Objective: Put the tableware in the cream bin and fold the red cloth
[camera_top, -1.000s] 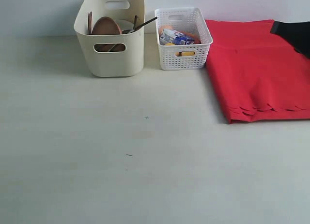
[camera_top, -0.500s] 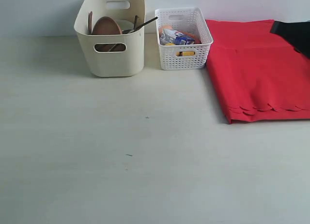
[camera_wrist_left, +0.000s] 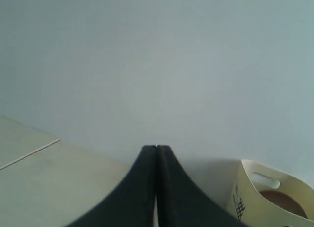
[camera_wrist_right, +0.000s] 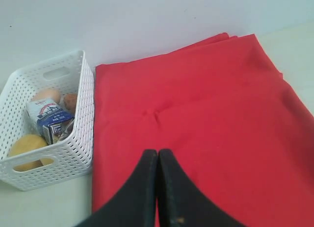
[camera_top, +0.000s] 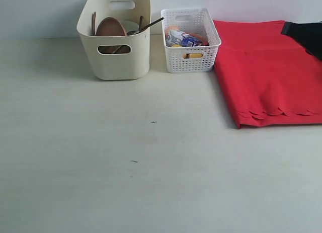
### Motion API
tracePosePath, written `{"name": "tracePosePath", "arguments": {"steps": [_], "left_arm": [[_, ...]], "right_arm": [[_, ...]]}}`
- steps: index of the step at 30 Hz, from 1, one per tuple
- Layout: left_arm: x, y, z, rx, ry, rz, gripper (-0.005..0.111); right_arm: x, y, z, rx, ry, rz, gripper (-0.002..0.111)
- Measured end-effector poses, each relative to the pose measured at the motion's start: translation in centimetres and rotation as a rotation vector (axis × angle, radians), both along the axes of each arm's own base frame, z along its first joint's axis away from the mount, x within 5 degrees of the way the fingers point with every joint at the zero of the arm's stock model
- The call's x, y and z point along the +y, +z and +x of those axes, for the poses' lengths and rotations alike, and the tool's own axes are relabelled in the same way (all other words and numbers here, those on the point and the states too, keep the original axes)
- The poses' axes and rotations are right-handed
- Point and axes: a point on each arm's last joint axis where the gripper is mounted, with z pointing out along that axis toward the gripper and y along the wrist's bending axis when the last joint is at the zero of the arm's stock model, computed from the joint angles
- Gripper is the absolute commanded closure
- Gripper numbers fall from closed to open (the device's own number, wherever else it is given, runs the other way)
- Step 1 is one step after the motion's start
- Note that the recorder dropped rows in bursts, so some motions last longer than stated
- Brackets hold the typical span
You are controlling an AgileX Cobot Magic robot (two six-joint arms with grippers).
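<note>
The cream bin [camera_top: 115, 62] stands at the back left with tableware in it: a round brown plate [camera_top: 109, 27] on edge and a dark spoon handle [camera_top: 151, 24] poking out to the right. The red cloth [camera_top: 266, 72] lies folded flat at the back right, its scalloped edge toward the front. My right gripper [camera_wrist_right: 157, 152] hangs shut and empty above the cloth; its black tip [camera_top: 288, 28] enters the exterior view at the far right. My left gripper [camera_wrist_left: 156, 148] is shut with nothing in it, away from the table, the cream bin [camera_wrist_left: 274, 202] off to one side of it.
A white lattice basket [camera_top: 190, 54] stands between the bin and the cloth, holding a blue-white carton [camera_top: 183, 39] and yellow and orange food items. A pale wall runs behind everything. The pale tabletop [camera_top: 141, 157] stretches wide toward the front.
</note>
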Motion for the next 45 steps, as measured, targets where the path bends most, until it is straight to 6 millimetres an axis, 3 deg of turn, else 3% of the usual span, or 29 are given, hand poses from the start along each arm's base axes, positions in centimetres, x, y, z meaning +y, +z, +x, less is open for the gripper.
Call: {"name": "tracePosePath", "arguments": {"steps": [15,27,33,45], "left_arm": [[-2.3,-1.0,0.3,0.121,-0.232,0.184,0.106],[-2.2,-1.3,0.3,0.154,-0.223,0.150,0.106],[-1.8,-2.2,0.3,0.263,-0.189,0.132,0.106],[-1.4,-2.9,0.3,0.343,-0.106,0.192,0.106]], "right_arm": [[0.0,-0.1,0.0,0.012,0.000,0.001,0.108],[0.0,-0.1,-0.1,0.014,0.001,0.000,0.108],[0.0,-0.1,-0.1,0.014,0.001,0.000,0.108],[0.0,-0.1,-0.1,0.014,0.001,0.000,0.108]]}}
